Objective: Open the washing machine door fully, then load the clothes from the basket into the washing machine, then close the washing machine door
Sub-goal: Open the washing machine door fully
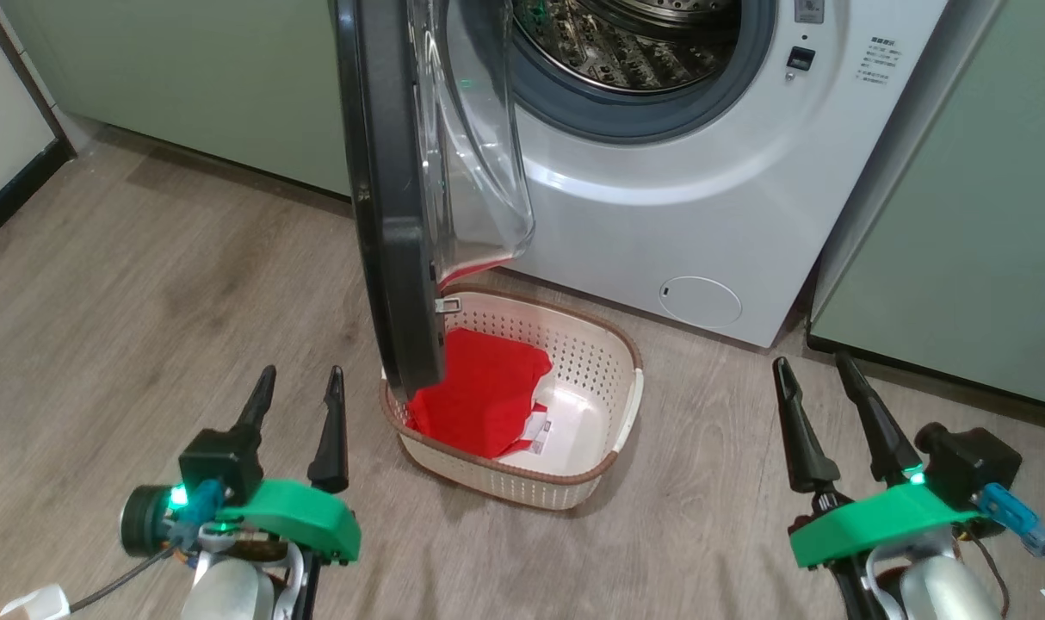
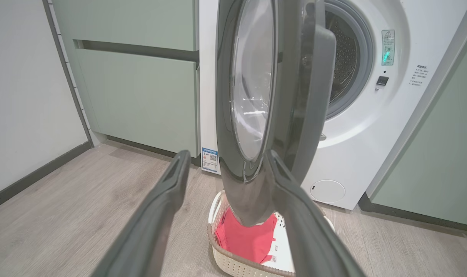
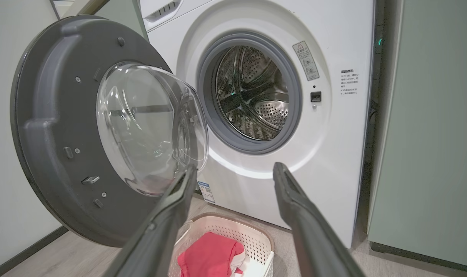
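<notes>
Wood-look floor (image 1: 144, 284), washing machine door (image 1: 393, 215) open edge-on toward robot, upright over basket (image 1: 591, 353), both jaws wide, empty.

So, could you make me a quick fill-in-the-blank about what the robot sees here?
The washing machine door is ____, showing the steel drum.
The ____ garment lies in the cream basket.
The left gripper and the right gripper hold ____.
Missing words: open, red, nothing.
</notes>
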